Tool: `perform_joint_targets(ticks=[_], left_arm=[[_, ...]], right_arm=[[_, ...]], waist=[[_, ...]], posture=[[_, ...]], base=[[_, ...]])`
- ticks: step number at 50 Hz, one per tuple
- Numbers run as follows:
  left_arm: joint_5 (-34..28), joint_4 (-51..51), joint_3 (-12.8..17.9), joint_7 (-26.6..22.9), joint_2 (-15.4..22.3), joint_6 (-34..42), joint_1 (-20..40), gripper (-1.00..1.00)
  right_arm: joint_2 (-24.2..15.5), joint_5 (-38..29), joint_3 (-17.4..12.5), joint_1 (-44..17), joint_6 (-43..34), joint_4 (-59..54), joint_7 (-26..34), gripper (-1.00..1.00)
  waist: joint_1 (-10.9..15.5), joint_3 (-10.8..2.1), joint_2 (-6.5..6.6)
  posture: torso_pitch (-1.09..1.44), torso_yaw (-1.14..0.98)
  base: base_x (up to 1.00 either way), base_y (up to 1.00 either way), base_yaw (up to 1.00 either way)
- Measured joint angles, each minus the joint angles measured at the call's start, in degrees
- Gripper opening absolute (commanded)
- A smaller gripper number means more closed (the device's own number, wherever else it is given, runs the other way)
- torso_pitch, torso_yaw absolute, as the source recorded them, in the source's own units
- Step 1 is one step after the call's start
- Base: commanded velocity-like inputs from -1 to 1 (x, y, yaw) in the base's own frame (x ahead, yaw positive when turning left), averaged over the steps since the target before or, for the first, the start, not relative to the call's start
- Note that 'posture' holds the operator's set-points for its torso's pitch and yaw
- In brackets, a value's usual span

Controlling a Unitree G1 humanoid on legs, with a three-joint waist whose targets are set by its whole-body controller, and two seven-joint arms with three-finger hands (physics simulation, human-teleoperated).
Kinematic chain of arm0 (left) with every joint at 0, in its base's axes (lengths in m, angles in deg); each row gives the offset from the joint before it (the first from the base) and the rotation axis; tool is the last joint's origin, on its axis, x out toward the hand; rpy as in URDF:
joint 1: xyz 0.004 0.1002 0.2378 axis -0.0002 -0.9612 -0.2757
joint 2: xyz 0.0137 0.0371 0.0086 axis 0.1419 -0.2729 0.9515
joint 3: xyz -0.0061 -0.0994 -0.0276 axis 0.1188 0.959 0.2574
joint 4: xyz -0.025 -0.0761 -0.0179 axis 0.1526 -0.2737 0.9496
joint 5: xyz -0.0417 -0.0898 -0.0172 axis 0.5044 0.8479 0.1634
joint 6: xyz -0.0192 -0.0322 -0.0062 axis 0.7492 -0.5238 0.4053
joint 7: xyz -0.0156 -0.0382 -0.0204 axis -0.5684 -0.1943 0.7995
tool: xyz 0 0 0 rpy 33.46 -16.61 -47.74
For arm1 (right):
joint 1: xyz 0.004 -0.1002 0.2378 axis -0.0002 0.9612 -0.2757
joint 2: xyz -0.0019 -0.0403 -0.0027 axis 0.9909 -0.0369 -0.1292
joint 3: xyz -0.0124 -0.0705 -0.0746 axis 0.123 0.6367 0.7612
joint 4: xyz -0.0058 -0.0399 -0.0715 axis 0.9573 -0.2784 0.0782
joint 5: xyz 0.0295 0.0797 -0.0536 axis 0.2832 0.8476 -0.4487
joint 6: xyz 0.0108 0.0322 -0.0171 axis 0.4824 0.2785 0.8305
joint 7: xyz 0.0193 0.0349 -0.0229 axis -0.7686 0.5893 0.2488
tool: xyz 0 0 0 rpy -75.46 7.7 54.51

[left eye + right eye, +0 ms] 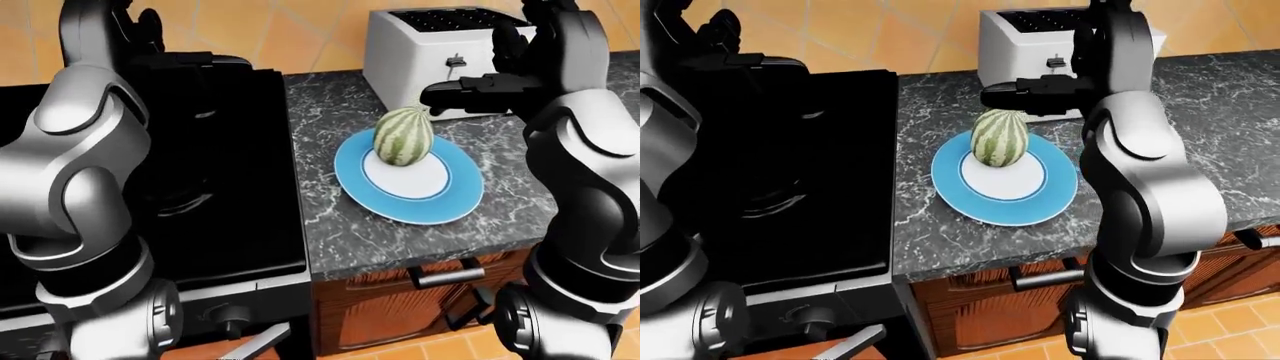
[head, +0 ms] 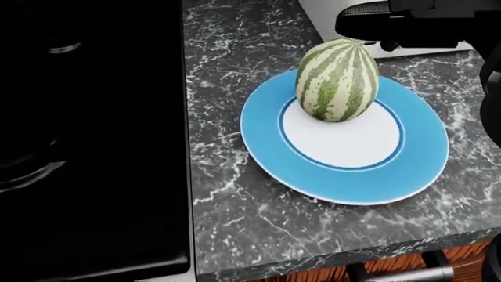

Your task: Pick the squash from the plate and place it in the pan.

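The squash (image 2: 336, 79), green with pale stripes, stands upright on a white plate with a blue rim (image 2: 415, 170) on the dark marble counter. My right hand (image 1: 470, 90) hovers just above and to the right of the squash, next to the toaster, fingers open and not touching it. My left hand (image 1: 190, 64) is raised over the black stove at the upper left of the left-eye view, open and empty. The pan (image 1: 175, 199) is black on the black stove and shows only as a faint glossy rim.
A white toaster (image 1: 440, 37) stands on the counter just above the plate. The black stove (image 1: 250, 225) fills the left side. Wooden drawers with a dark handle (image 1: 445, 276) lie under the counter edge. Orange tiles cover the wall.
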Motion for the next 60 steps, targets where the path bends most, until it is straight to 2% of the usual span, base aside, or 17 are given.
perform_joint_targets(ticks=[30,35,41,48,53,60], left_arm=[[-0.3,0.1,-0.3,-0.2,-0.2,-0.6,-0.6,1.00],[-0.6,0.9,-0.1,-0.4,-0.1,-1.0,-0.6,1.00],[-0.5,1.2,0.1,-0.6,0.1,-1.2,-0.5,1.00],[-0.3,1.2,0.4,-0.5,0.3,-1.3,-0.6,1.00],[-0.1,1.2,0.3,-0.4,0.4,-1.3,-0.4,1.00],[-0.1,1.6,0.0,-0.4,0.4,-1.4,-0.5,1.00]], right_arm=[[-0.6,-2.6,1.3,-1.3,0.8,-1.8,2.3,1.00],[-2.0,-5.7,3.8,-4.4,2.1,-6.9,4.9,1.00],[-2.8,-11.7,6.5,-8.7,2.3,-11.0,10.8,1.00],[-0.6,-16.3,3.9,-10.7,3.0,-13.0,13.1,1.00],[1.5,-16.6,2.9,-9.5,3.9,-14.0,10.9,1.00],[2.7,-15.9,3.0,-7.4,5.7,-14.4,7.1,1.00]], waist=[[0.4,0.04,-0.17],[0.2,0.07,-0.07],[0.3,0.04,-0.05],[0.4,-0.14,-0.05],[0.4,-0.21,0.14],[0.4,-0.27,0.36]], posture=[[0.00,0.00],[0.00,0.00],[0.00,0.00],[0.00,0.00],[0.00,0.00],[0.00,0.00]], base=[[0.00,0.00,0.00],[0.00,0.00,0.00],[0.00,0.00,0.00],[0.00,0.00,0.00],[0.00,0.00,0.00],[0.00,0.00,0.00]])
